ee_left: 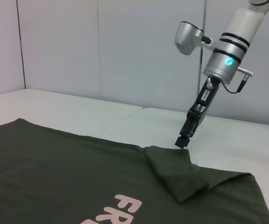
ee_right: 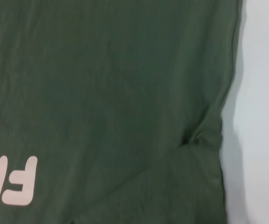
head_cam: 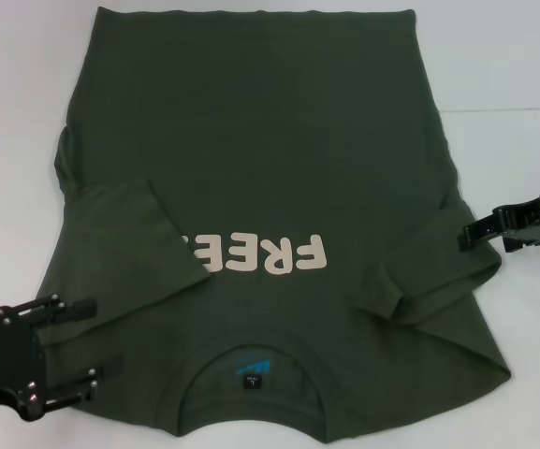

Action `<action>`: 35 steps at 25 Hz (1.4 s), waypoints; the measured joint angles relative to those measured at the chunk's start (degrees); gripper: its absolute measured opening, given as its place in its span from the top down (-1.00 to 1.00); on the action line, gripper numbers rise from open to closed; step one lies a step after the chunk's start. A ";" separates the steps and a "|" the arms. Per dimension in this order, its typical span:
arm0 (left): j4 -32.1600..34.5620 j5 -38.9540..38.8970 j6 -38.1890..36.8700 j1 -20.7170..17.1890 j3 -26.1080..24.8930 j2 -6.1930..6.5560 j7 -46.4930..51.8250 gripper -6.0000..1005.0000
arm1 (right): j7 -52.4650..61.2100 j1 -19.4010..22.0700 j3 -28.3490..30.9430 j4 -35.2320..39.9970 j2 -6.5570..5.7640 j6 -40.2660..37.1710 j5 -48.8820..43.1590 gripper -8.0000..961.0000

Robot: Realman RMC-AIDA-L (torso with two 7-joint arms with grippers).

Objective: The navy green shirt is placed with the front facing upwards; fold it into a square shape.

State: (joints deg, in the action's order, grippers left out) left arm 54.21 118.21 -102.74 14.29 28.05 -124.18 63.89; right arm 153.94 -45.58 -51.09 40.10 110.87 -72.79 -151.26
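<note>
L tool (head_cam: pixel 90 351): matte black, flat plate body w/ small silver screw heads, two slim black fingers w/ squared tips, at 8 o'clock in head view. R tool (head_cam: pixel 471 234): black, narrow, blocky tip, small white label on housing, at 3 o'clock. In L wrist view R arm (ee_left: pixel 232 44) shows white shell, silver wrist w/ black bands, glowing blue-green dot, silver camera pod, thin black cable loop w/ metal plug.
</note>
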 joint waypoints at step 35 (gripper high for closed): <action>-0.25 0.00 0.44 1.18 -0.01 0.09 0.25 -0.46 | -0.99 -1.01 -0.67 -1.60 2.01 4.07 -4.29 0.64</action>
State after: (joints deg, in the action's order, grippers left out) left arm 53.96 118.21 -102.30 15.47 28.04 -124.09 64.15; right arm 152.95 -46.59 -51.76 38.50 112.88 -68.72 -155.55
